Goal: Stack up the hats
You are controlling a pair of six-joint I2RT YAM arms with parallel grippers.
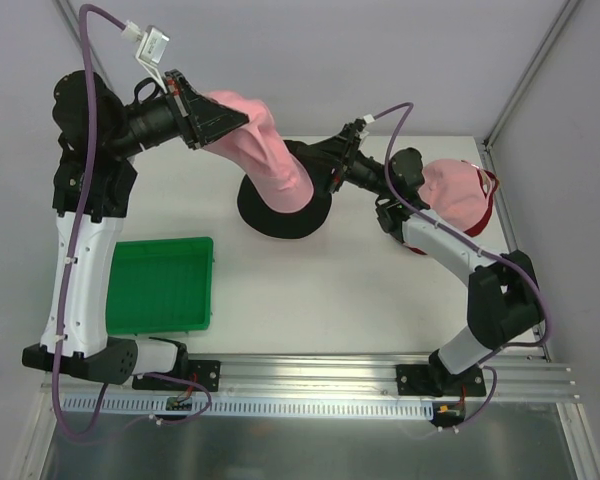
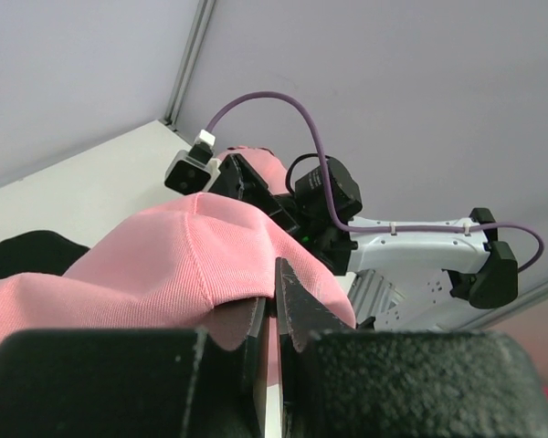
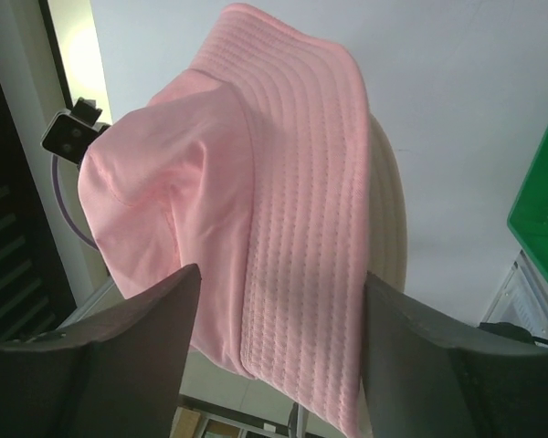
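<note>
The pink hat (image 1: 270, 150) hangs in the air over the far middle of the table (image 1: 330, 290), stretched on a slant from 11 o'clock down toward 5 o'clock. Its lower end hangs over the black hat (image 1: 280, 222), which lies flat on the table with its brim showing at 6 o'clock of the pink one. Whether the two touch cannot be told.

The left gripper (image 1: 220, 118) is clamped on the pink hat's upper end; its wrist view shows the fingers (image 2: 297, 306) pressed together with a fold of pink cloth pinched between them.

The right gripper (image 3: 281, 274) comes in from 3 o'clock at the hat's lower part. Its jaws stand apart, one on each side of the stitched brim and crown. Whether they press the cloth cannot be told.

At 3 o'clock of the black hat, well apart from it, the pink cap (image 1: 455, 190) sits by the right edge of the table, partly behind the right arm. The red cap (image 1: 489, 212) shows under it along its right side.

The green tray (image 1: 195, 250) lies at 8 o'clock of the black hat, beside the left arm.
</note>
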